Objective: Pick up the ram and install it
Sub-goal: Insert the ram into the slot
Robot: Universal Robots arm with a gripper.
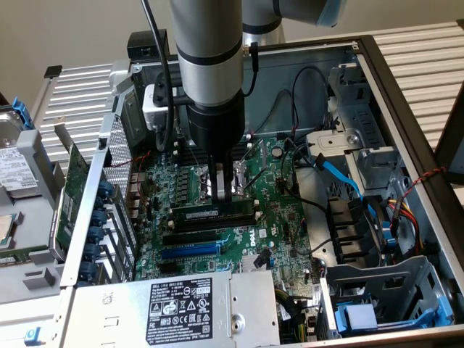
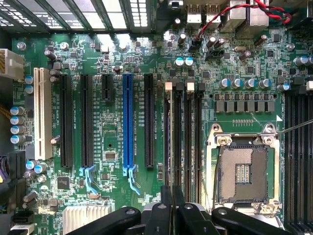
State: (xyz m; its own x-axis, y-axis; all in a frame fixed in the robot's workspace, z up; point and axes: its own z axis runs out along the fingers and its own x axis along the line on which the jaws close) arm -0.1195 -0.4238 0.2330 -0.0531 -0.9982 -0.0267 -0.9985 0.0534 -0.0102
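Observation:
The ram (image 1: 210, 214), a thin green stick with a white label, stands on edge in the black memory slot nearest the expansion slots. In the wrist view I see the ram (image 2: 169, 137) edge-on, running back between my fingers. My gripper (image 1: 225, 194) hangs straight down over the motherboard with its fingertips at the ram's top edge, near the stick's right half in the exterior view. The gripper (image 2: 172, 200) is shut on the ram, its two black fingers (image 2: 161, 215) nearly touching. The neighbouring memory slots (image 2: 188, 142) hold nothing.
A bare CPU socket (image 2: 242, 171) lies just beyond the memory slots. The blue slot (image 1: 190, 250) and black expansion slots lie on the ram's other side. A green expansion card (image 1: 72, 188) sits outside the case, at the exterior view's left. Cables (image 1: 341, 174) and drive bays crowd the right.

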